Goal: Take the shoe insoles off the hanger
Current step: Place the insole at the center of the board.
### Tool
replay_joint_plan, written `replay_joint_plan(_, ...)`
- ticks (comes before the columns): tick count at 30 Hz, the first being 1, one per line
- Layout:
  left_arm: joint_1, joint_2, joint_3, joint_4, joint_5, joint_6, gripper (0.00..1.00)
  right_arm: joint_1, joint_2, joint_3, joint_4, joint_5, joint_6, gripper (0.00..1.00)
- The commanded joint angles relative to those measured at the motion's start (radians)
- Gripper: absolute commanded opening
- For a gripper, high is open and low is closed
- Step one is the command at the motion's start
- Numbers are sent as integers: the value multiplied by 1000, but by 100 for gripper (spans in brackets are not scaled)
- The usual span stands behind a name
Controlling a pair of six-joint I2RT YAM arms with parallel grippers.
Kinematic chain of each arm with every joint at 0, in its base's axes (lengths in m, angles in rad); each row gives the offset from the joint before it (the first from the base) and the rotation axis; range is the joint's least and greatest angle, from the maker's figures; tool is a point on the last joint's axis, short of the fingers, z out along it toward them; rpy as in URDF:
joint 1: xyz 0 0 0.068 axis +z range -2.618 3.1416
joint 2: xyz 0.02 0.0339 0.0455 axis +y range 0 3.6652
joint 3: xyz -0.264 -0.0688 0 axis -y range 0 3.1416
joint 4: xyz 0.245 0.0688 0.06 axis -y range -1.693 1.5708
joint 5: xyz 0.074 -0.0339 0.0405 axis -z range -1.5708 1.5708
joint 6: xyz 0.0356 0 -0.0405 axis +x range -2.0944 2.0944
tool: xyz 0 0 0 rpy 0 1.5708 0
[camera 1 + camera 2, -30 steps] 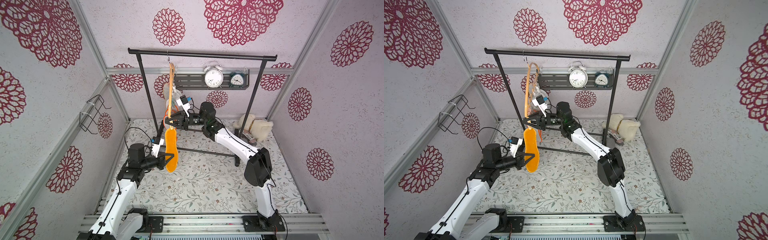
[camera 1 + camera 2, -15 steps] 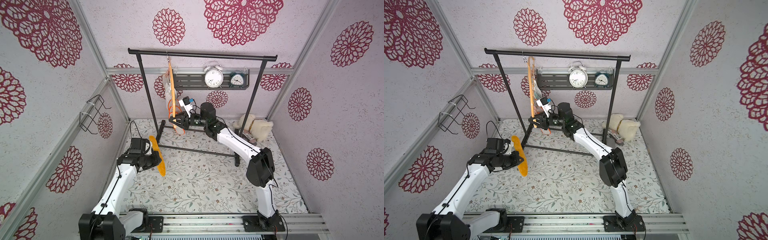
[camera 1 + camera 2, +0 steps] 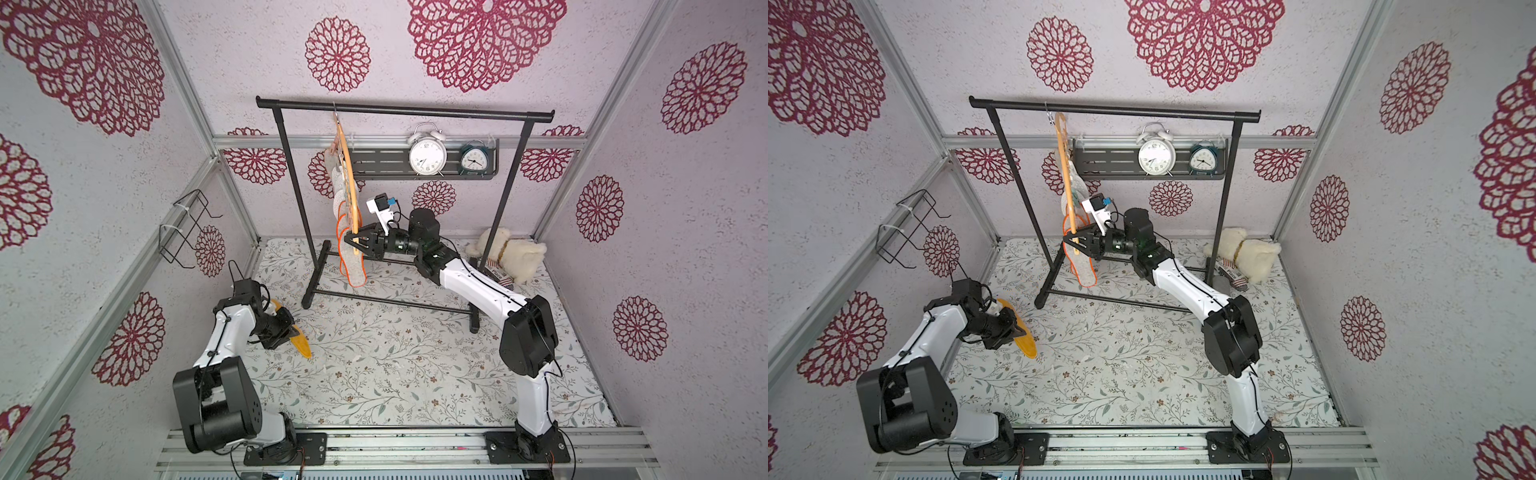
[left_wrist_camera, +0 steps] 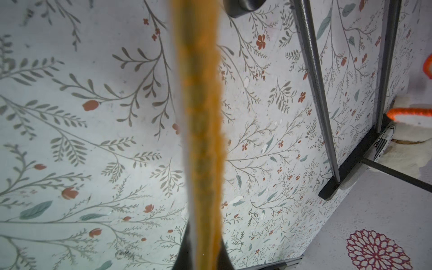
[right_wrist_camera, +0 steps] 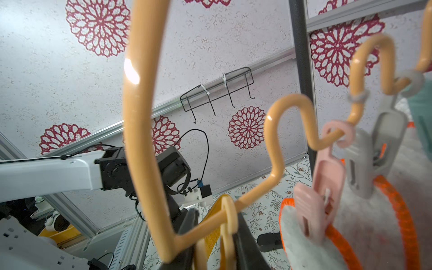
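**One insole down low, the rest up on the hanger**

There are two arms at work here. The left gripper (image 3: pixel 286 328) is clamped tight on one yellow-orange insole (image 3: pixel 301 345), held on edge low over the floral mat (image 3: pixel 395 374) near the left wall. I cannot tell whether its tip touches the mat. In the left wrist view the same pad (image 4: pixel 201 140) runs edge-on straight out from the jaws.

The right gripper (image 3: pixel 351 243) is closed on the bottom end of the hanger (image 3: pixel 347 174), which hangs by its hook from the black garment rack (image 3: pixel 403 110). One orange-edged insole (image 3: pixel 353 266) dangles lowest, just beside that gripper. The pads above it are bunched together, too packed to count. In the right wrist view I can make out two pegs biting on pads, one pink clothespin (image 5: pixel 313 187) and one grey clothespin (image 5: pixel 371 159).

Behind the rack are two alarm clocks, a white one (image 3: pixel 427 154) and a teal one (image 3: pixel 473 160). One plush toy (image 3: pixel 511 257) lies in the back corner.
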Motion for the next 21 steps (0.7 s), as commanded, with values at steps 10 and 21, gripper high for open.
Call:
replay_joint_plan(10,144,252,144,-87,1,228,4,-15,-53,-39,56,-41,79,3)
replay_joint_plan(21,214,341,128,-91,-139,205,43,-15,-67,-80,58,-56,77,6)
